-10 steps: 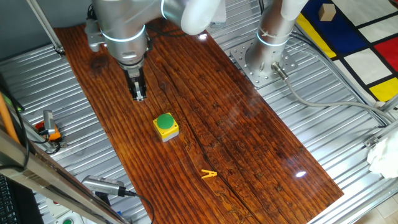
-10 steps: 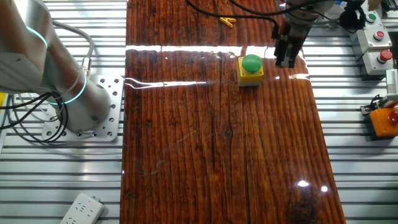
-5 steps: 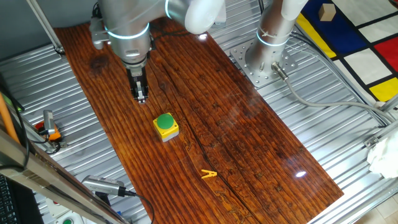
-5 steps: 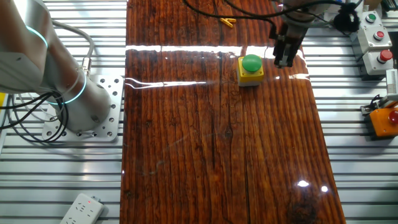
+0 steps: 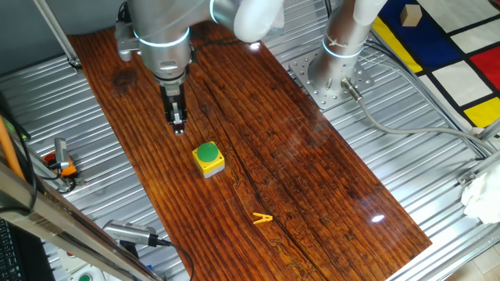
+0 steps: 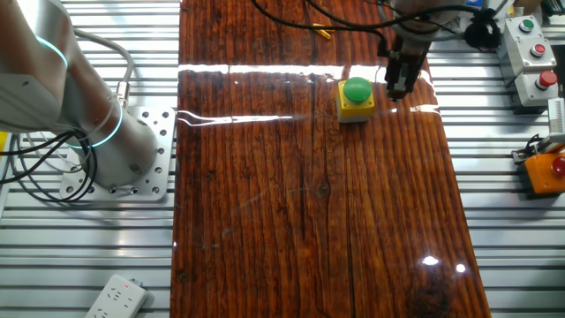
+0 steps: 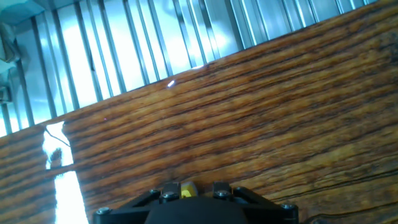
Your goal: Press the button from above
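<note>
The button [image 5: 207, 152] is a green dome in a yellow square box [image 5: 209, 164] on the wooden tabletop. It also shows in the other fixed view [image 6: 357, 89]. My gripper [image 5: 177, 121] hangs from the arm with its dark fingers pointing down, beside the button and apart from it; in the other fixed view my gripper [image 6: 395, 91] is just right of the box. I cannot make out a gap or contact between the fingertips. In the hand view only the gripper's base shows, with a sliver of the yellow box [image 7: 188, 188] between the finger mounts.
A thin yellow clothespin [image 5: 262, 219] lies on the wood toward the near end. The robot's base [image 5: 332, 74] stands on the metal table beside the board. Grey boxes with a green and a red button [image 6: 532, 53] sit past the board's edge.
The gripper has drifted a little closer to the button, sideways over the board. The button and the clothespin have not moved.
</note>
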You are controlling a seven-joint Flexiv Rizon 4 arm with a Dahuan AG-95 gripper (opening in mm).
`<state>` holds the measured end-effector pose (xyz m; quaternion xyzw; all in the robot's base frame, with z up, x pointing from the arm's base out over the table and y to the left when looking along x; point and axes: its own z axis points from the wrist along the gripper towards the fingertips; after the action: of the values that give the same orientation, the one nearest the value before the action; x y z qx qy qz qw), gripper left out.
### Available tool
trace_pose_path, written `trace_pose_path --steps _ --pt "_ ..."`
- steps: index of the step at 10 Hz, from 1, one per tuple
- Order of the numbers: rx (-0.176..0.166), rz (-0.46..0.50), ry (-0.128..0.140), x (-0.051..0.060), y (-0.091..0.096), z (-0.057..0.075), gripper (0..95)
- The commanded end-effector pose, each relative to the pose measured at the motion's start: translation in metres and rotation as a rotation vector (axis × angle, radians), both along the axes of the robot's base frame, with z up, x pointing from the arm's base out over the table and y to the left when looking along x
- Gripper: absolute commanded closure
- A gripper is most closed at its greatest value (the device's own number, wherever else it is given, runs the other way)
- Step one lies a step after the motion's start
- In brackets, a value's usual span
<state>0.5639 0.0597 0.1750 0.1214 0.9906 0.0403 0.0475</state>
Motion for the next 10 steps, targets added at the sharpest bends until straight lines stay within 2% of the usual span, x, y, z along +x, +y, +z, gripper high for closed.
trace_pose_path --steps 1,6,10 --pt "0.0 0.0 -0.005 -0.001 0.001 0.0 0.0" --pt "-0.003 0.021 -0.031 0.0 0.002 -0.015 0.0" --pt "-0.009 0.038 -0.025 0.0 0.003 -0.022 0.0"
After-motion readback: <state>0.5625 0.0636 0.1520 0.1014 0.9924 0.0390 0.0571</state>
